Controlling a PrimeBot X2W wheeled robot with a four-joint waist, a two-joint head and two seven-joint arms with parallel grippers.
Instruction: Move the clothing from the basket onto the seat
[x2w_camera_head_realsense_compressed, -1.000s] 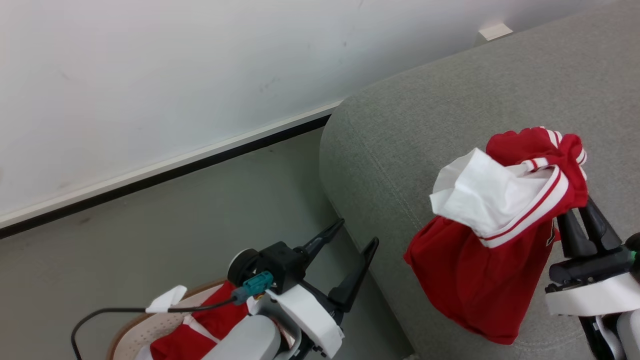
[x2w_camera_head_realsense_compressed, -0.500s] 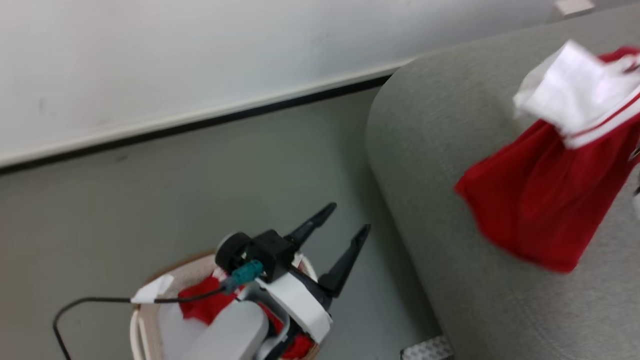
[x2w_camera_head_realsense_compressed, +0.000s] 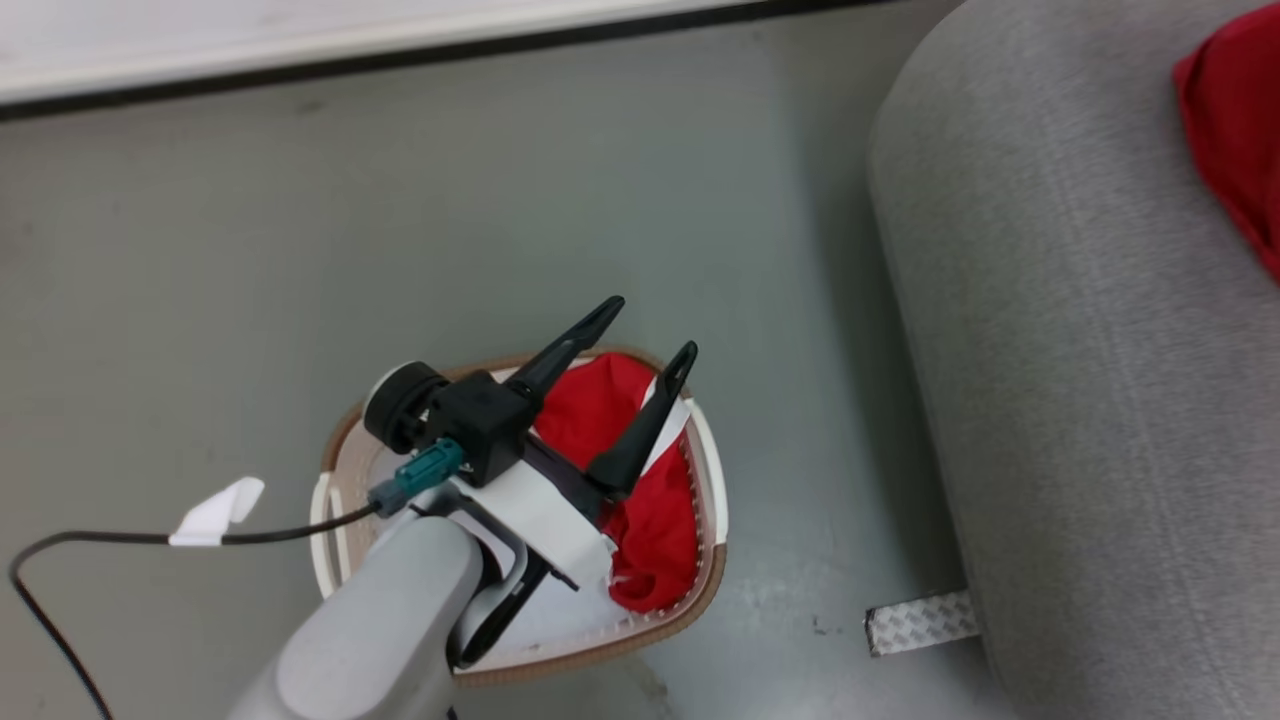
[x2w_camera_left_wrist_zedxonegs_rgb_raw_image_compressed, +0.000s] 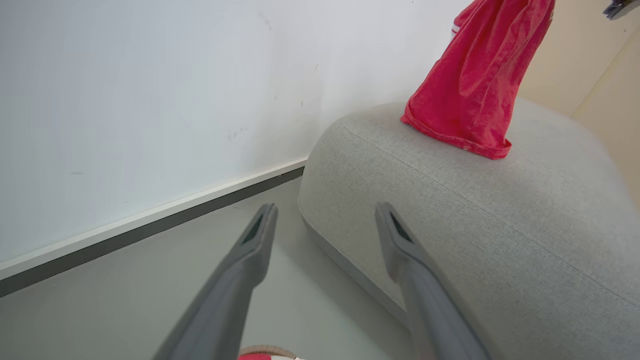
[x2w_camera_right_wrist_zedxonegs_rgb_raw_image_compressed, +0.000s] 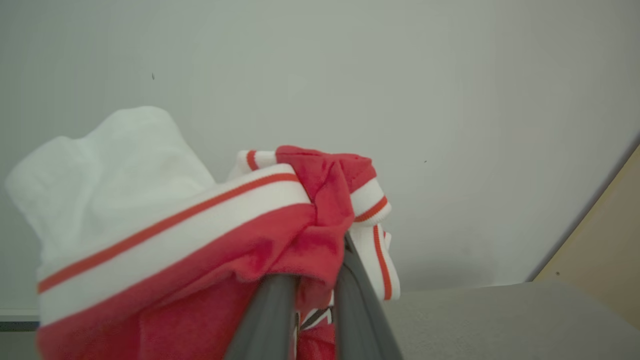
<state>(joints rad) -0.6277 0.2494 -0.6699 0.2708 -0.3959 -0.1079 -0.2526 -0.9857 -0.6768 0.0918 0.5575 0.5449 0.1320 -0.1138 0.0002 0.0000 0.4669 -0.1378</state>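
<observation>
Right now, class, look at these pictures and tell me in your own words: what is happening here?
Laundry is being moved from the basket to the grey seat. The right end effector is shut on a red-and-white garment hanging over the seat, hem apparently touching it. The left end effector hovers open above the basket on the floor, where more red clothing lies, not yet picked up.

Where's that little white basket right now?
In the head view the basket sits on the floor at lower centre-left, beneath the open left gripper, left of the grey seat.
</observation>
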